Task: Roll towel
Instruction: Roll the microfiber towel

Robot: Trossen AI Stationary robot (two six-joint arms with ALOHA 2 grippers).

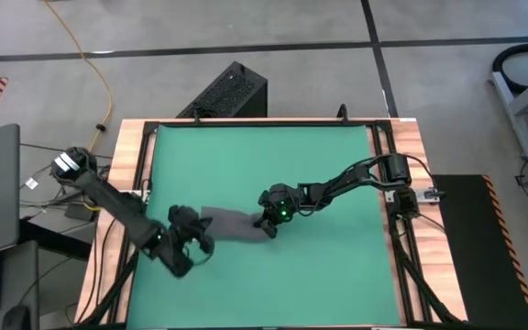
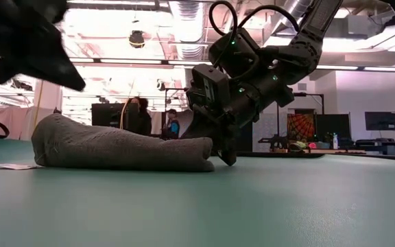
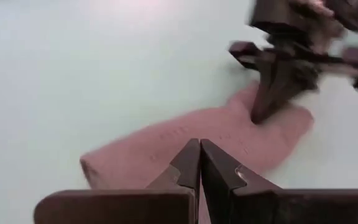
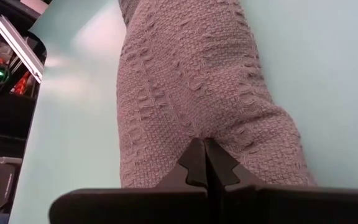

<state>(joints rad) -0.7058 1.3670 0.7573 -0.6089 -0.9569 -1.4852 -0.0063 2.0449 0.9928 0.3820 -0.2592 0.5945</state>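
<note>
The towel (image 1: 236, 223) lay as a long grey bundle on the green mat (image 1: 264, 165), between the two arms. The right gripper (image 4: 204, 148), fingers closed together, pressed its tips into one end. The left gripper (image 3: 200, 149), also closed and empty, hovered over the other end. A small white tag (image 2: 9, 166) lay beside the towel; its writing, if any, was probably too small to read.

There is one towel (image 1: 236, 223). It lies on one green mat (image 1: 319, 165), and the mat is on one table (image 1: 126, 156). There are two robot arms, so two grippers: a left gripper (image 1: 204, 244) and a right gripper (image 1: 268, 227). One black box (image 1: 225, 94) sits on the floor.
</note>
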